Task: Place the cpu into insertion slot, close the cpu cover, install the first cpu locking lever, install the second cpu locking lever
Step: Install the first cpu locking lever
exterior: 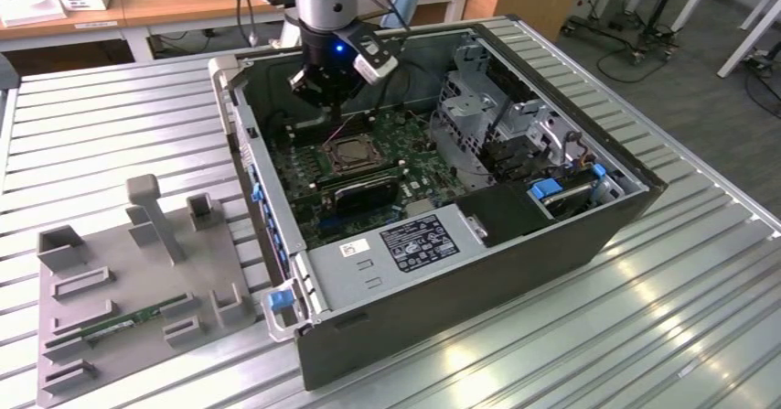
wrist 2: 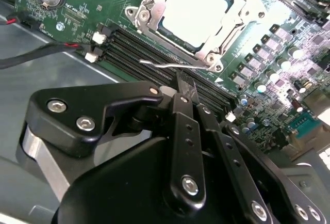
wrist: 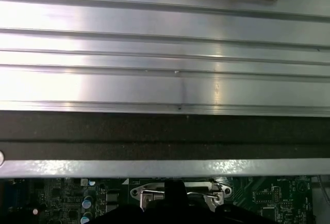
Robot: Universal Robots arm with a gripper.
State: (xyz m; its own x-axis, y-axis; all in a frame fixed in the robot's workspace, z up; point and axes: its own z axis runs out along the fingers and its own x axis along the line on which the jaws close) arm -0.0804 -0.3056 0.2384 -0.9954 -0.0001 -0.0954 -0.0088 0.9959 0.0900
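End effector (wrist 2: 185, 87) nearest in the second wrist view: fingers clenched, nothing seen between them. Its tip is just beside a thin silver lever (wrist 2: 172, 65); whether they touch, cannot tell. The lever slants out from a corner of the slot (wrist 2: 138, 15), over the black memory sockets (wrist 2: 131, 46). Past it the cpu (wrist 2: 198, 10) sits in the slot, pale face up, showing through the window of the cover (wrist 2: 234, 15), which lies flat over it. Green board (wrist 2: 67, 7) all around.

Exterior view: grey fixture (exterior: 134, 272) with a green stick (exterior: 123, 322) in it near the counter's (exterior: 635, 336) front edge, at the exterior view's left. The open case (exterior: 366, 336) sits mid-counter. The arm (exterior: 324, 6) comes down into its far half – end effector (exterior: 332, 109) just above the slot (exterior: 347, 155).
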